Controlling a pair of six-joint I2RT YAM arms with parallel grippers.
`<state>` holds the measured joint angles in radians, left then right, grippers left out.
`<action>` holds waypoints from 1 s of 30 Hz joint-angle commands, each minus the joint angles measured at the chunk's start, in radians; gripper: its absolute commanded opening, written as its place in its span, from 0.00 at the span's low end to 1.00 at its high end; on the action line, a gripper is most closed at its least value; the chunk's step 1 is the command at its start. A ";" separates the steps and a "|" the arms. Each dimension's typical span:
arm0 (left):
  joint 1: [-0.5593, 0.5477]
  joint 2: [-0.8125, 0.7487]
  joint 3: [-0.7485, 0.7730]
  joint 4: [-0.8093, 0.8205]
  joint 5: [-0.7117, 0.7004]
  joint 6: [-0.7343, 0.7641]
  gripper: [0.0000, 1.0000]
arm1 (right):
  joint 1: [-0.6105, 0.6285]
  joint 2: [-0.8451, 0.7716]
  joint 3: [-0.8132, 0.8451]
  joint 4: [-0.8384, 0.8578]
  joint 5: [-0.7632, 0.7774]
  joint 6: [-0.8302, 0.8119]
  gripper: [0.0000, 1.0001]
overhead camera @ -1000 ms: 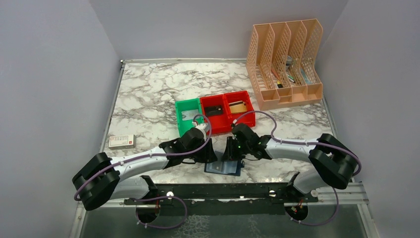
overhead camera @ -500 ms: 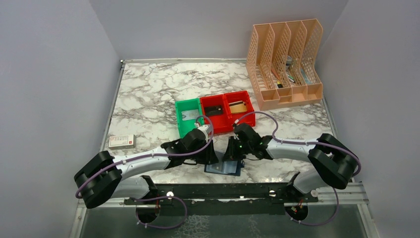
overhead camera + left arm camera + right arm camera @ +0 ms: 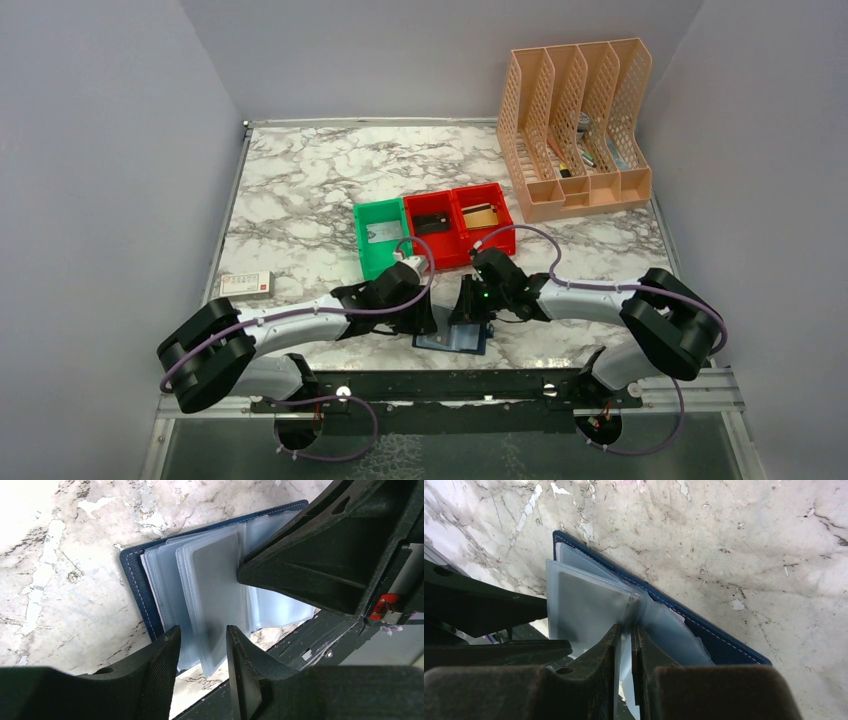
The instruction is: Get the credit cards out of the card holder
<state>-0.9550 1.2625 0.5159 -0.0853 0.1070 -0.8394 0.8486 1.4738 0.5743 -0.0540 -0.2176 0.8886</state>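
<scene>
The card holder [image 3: 452, 338] lies open near the table's front edge, navy cover [image 3: 135, 575] down, its clear sleeves fanned upward. One sleeve holds a grey credit card [image 3: 215, 580], seen also in the right wrist view as a grey card [image 3: 584, 610]. My right gripper [image 3: 625, 635] is shut on a clear sleeve leaf beside that card, holding it raised. My left gripper [image 3: 202, 645] is open; the lower edge of the card's sleeve stands between its fingers without touching them. From above, the left gripper [image 3: 425, 318] and right gripper [image 3: 465, 312] face each other over the holder.
Behind the grippers stand a green bin [image 3: 378, 235] and two red bins [image 3: 459, 222] with a dark card and a tan card inside. A peach file rack [image 3: 578, 128] stands at back right. A small white box [image 3: 246, 284] lies left. A black rail [image 3: 450, 385] runs along the front.
My right jaws have closed onto the sleeve leaf. The left wrist has lowered slightly toward the holder, its jaws still apart.
</scene>
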 commanded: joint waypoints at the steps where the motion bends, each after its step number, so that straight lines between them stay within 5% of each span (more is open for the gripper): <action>1: -0.012 0.004 0.032 0.021 -0.007 0.008 0.39 | -0.002 0.047 -0.022 -0.032 0.036 -0.020 0.14; 10: -0.020 -0.033 0.046 0.080 0.066 0.010 0.25 | -0.002 0.056 -0.016 -0.020 0.026 -0.025 0.14; 21: -0.032 -0.004 0.071 0.153 0.135 0.012 0.28 | -0.005 -0.171 0.038 -0.142 0.125 -0.039 0.39; 30: -0.064 0.070 0.114 0.174 0.157 0.026 0.35 | -0.014 -0.293 0.013 -0.279 0.197 0.025 0.41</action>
<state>-1.0019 1.3029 0.5880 0.0517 0.2230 -0.8345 0.8406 1.2320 0.5941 -0.2440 -0.0944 0.8711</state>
